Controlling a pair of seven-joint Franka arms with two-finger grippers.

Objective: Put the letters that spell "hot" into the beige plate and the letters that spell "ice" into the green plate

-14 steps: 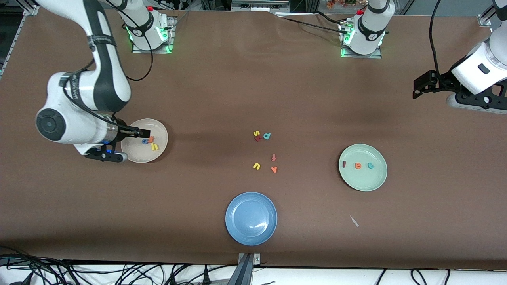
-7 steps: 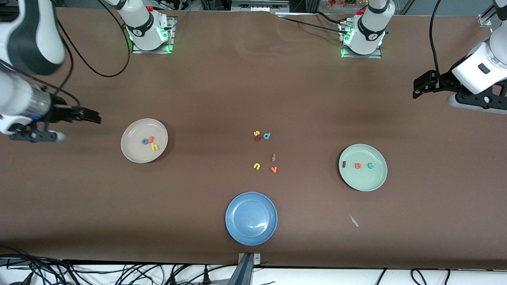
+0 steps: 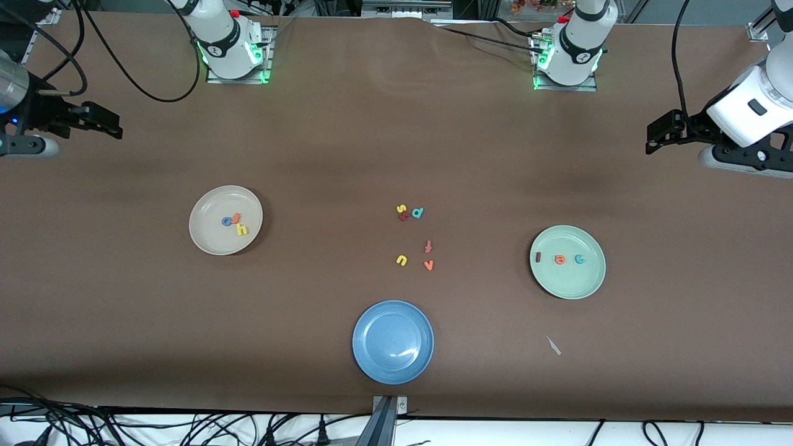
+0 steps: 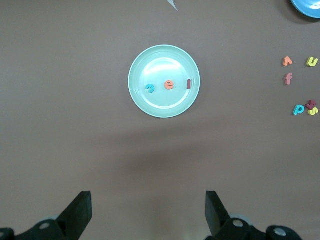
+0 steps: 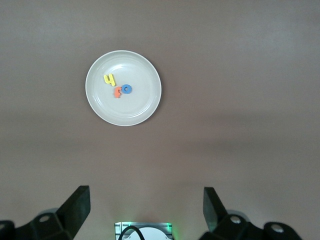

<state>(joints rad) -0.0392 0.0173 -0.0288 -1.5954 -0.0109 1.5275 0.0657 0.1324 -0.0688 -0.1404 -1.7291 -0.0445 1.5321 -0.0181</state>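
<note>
The beige plate (image 3: 210, 241) holds the blue "o" (image 3: 227, 221), orange "t" (image 3: 236, 217) and yellow "h" (image 3: 241, 230); the right wrist view shows the same plate (image 5: 145, 107) from high above. On the green plate (image 3: 570, 282) lie the dark red "i" (image 3: 538, 256), orange "e" (image 3: 560, 259) and teal "c" (image 3: 580, 259), also seen in the left wrist view on that plate (image 4: 164, 102). My right gripper (image 3: 114, 124) hangs open and empty over bare table at the right arm's end. My left gripper (image 3: 650, 139) waits open and empty over the left arm's end.
Loose letters lie mid-table: yellow "s" (image 3: 401, 209), teal "d" (image 3: 418, 213), pinkish-red "t" (image 3: 427, 246), yellow "n" (image 3: 401, 260), orange "v" (image 3: 429, 265). A blue plate (image 3: 393, 341) sits nearer the front camera. A small white scrap (image 3: 553, 345) lies near the green plate.
My right gripper has pulled away from over the beige plate, rising and swinging out toward the right arm's end of the table. The left arm has not moved.
</note>
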